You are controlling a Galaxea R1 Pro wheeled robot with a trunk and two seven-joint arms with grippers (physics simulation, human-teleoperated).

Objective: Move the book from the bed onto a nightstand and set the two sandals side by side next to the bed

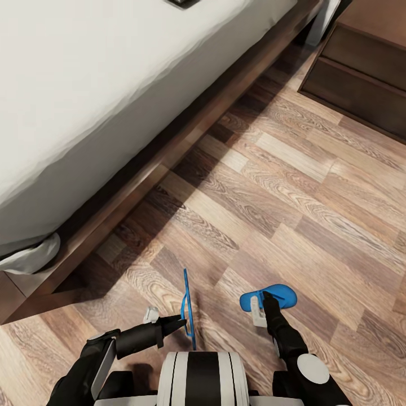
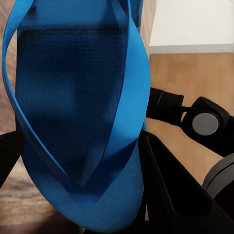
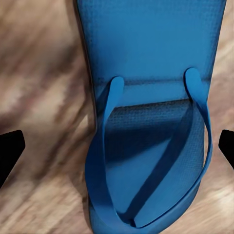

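Bright blue sandals (image 1: 268, 298) with finely dotted soles; off-white mattress (image 1: 101, 79) at upper left on a dark brown bed frame (image 1: 186, 127); dark brown nightstand (image 1: 361, 73) upper right; grey-brown streaked wood-plank floor (image 1: 293, 203); black arms, white-and-black striped trunk (image 1: 202, 379)

From my seat, the bed (image 1: 84, 96) lies ahead on the left, the nightstand (image 1: 361, 73) ahead on the right, floor (image 1: 293, 186) between. One sandal (image 1: 188, 307) stands on edge at the left gripper (image 1: 177, 323); the other sandal (image 1: 270, 299) lies flat to its right, probably under the right gripper (image 1: 260, 304).
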